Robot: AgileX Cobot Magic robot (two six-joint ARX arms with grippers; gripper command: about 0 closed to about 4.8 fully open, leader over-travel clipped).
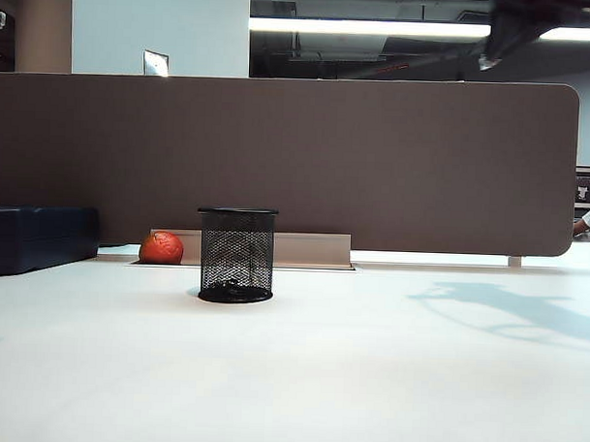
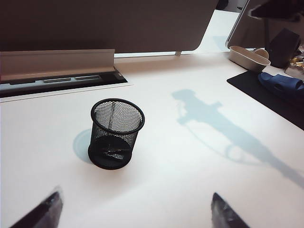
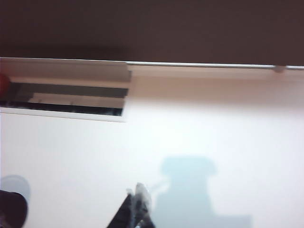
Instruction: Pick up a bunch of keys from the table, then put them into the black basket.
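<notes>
The black basket (image 1: 237, 255) stands upright on the white table (image 1: 368, 359), left of the middle. Through its mesh a small dark flat shape (image 2: 113, 149) shows on the bottom; it looks like the bunch of keys. My left gripper (image 2: 136, 197) hangs open over the table on the near side of the basket (image 2: 116, 133), its fingertips (image 2: 53, 205) wide apart and empty. It is out of the exterior view. My right gripper (image 3: 137, 195) is shut and blurred, high above the table to the right of the basket; its arm (image 1: 520, 30) shows at the upper right.
A red-orange ball (image 1: 161, 247) and a dark blue box (image 1: 38, 236) sit at the back left, before the brown partition (image 1: 278, 153). A cable slot (image 2: 61, 83) runs behind the basket. A black mat (image 2: 266, 92) and a beige tray (image 2: 247, 57) lie far right.
</notes>
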